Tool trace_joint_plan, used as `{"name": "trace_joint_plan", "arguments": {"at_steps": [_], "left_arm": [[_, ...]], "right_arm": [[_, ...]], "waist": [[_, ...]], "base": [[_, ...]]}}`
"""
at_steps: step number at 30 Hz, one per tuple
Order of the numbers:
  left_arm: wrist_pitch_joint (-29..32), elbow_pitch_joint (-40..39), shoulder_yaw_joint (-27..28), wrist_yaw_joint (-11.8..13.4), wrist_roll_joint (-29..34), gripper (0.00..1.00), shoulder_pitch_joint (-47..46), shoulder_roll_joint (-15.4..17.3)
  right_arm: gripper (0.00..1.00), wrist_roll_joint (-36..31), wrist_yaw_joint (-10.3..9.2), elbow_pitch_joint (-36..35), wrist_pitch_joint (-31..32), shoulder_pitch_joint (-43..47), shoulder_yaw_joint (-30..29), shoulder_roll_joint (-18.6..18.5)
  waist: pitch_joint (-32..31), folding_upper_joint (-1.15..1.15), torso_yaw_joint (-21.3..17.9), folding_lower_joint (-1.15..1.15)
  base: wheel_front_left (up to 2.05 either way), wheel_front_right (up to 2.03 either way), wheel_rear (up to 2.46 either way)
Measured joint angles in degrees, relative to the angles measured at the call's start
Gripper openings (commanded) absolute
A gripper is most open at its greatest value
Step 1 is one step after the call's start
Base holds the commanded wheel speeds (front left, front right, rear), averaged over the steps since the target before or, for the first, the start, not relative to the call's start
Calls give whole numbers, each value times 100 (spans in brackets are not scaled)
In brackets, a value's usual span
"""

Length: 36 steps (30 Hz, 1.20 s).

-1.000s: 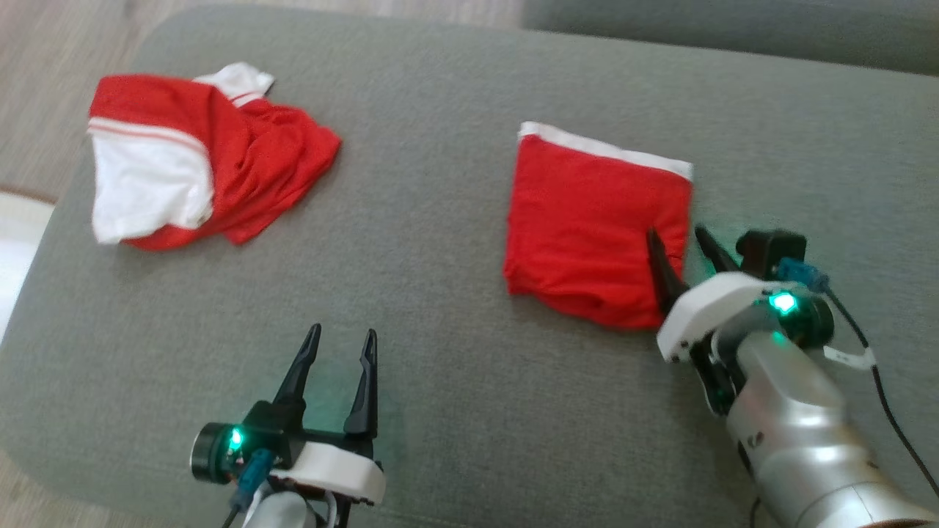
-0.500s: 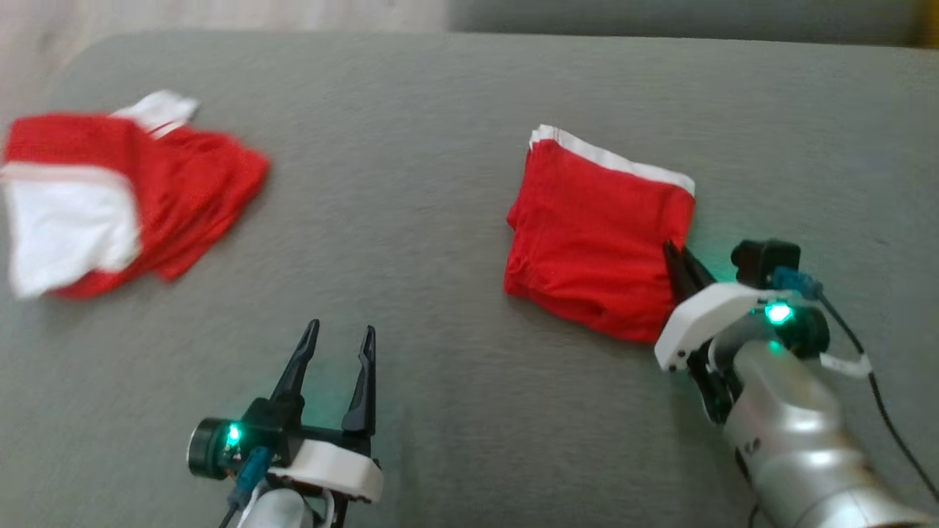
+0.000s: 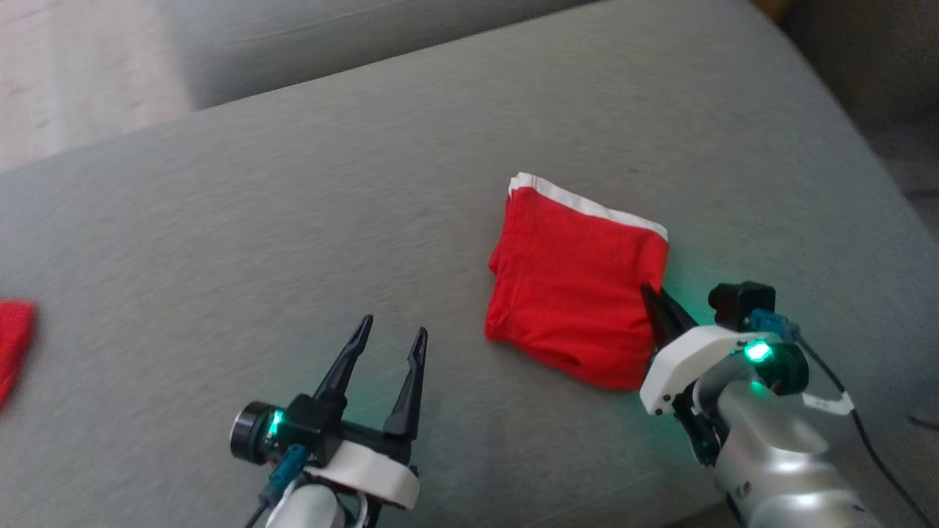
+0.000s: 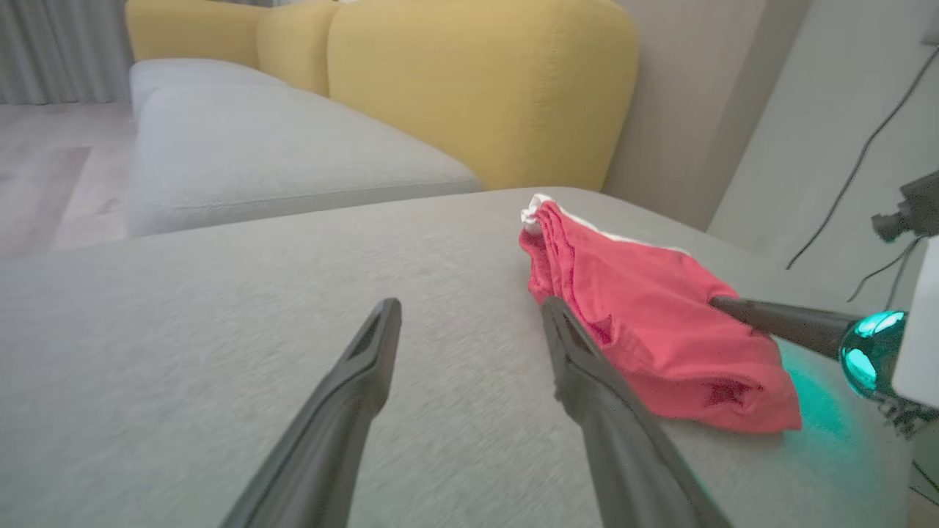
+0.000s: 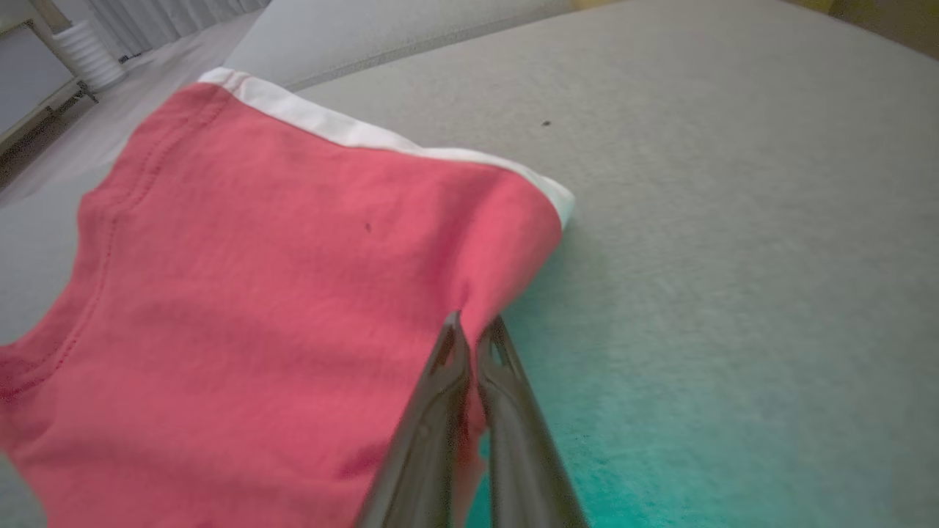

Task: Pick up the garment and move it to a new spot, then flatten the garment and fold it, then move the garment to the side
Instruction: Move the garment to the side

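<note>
The garment [image 3: 572, 293] is a folded red piece with a white band along its far edge, lying on the grey seat cushion [image 3: 293, 220]. My right gripper [image 3: 651, 292] is shut on the garment's right edge, pinching a fold of red cloth. The right wrist view shows the closed tips [image 5: 473, 324] gripping the garment [image 5: 279, 293] near its white-banded corner. My left gripper [image 3: 394, 326] hovers open over bare cushion to the garment's left, holding nothing. From the left wrist, my open left gripper [image 4: 472, 304] points past the garment [image 4: 645, 315], with a right finger [image 4: 770, 320] on its far side.
A scrap of another red garment [image 3: 15, 345] shows at the left edge. Yellow back cushions [image 4: 477, 88] and a second grey seat [image 4: 257, 154] stand beyond. The cushion rounds off at its right edge [image 3: 880, 169], with pale floor [image 3: 73, 66] at the upper left.
My right gripper has closed on the garment's right edge. The camera has swung right, so the red and white garment on the left has slid almost out of view.
</note>
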Motion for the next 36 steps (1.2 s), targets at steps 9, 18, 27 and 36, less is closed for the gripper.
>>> {"name": "trace_joint_plan", "arguments": {"at_steps": [9,18,27,36], "left_arm": [[0,71,-118,-24,-4,100,-194,0],[0,161,-90,-104,130,100,-389,5],[0,107,52,-152,214,100,-619,5],[0,76,107,-149,244,100,-750,4]], "right_arm": [[0,-375,-1,19,0,-80,-126,-18],[0,-1355,0,632,9,-1462,-869,-900],[0,-2457,0,1031,438,-2342,-2054,-2136],[100,-3417,0,693,409,-2325,-3609,-2201]], "waist": [[274,0,-571,0],[658,0,13,1],[1101,0,676,1],[1316,0,890,1]], "base": [[0,0,0],[0,0,0],[0,0,0],[0,0,0]]}}
